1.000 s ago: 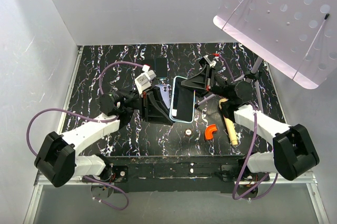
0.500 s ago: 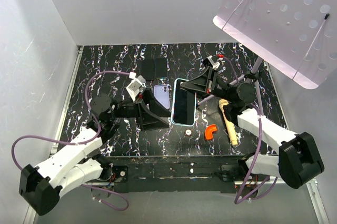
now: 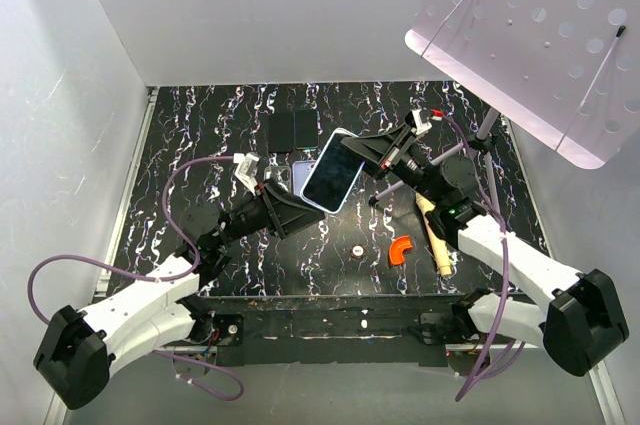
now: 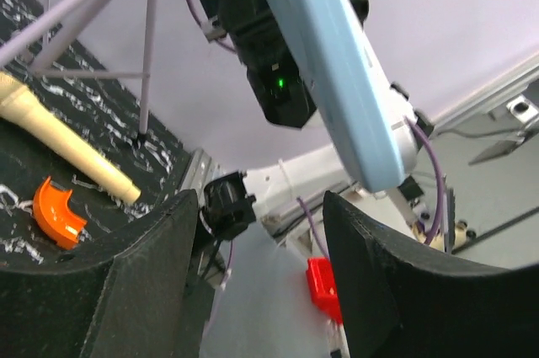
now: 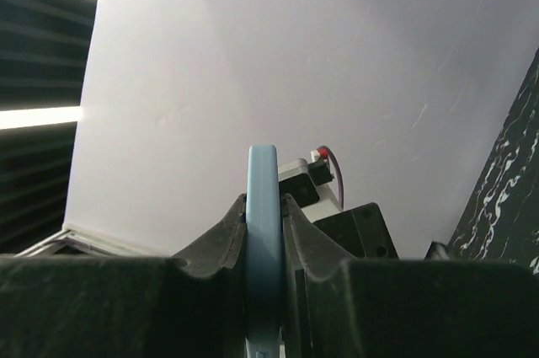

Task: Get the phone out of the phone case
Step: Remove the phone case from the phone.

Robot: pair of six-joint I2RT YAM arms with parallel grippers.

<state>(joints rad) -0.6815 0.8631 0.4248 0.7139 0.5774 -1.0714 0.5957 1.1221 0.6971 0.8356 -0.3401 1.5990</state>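
- Left claw point(image 4: 261, 206) is gaping wide, gripping nothing, pointing toward the case.
- Lying on the table point(image 3: 200, 135) near the front: one orange curved piece point(image 3: 401, 250) and one cream stick point(image 3: 435, 240).
- Right claw point(image 5: 264, 206) is pinching the one light-blue phone case point(image 4: 337, 72) by its edge, holding it tilted off the table.
- Only the top view is showing the phone point(image 3: 333, 171) sitting in the case, dark face up. The right wrist view is showing just the case edge-on.
- Two dark slabs point(image 3: 283, 129) are lying side by side further back.

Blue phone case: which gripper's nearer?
Right. The right gripper has its jaws clamped on the edge of the phone case; the left gripper is open by its lower end, not touching.
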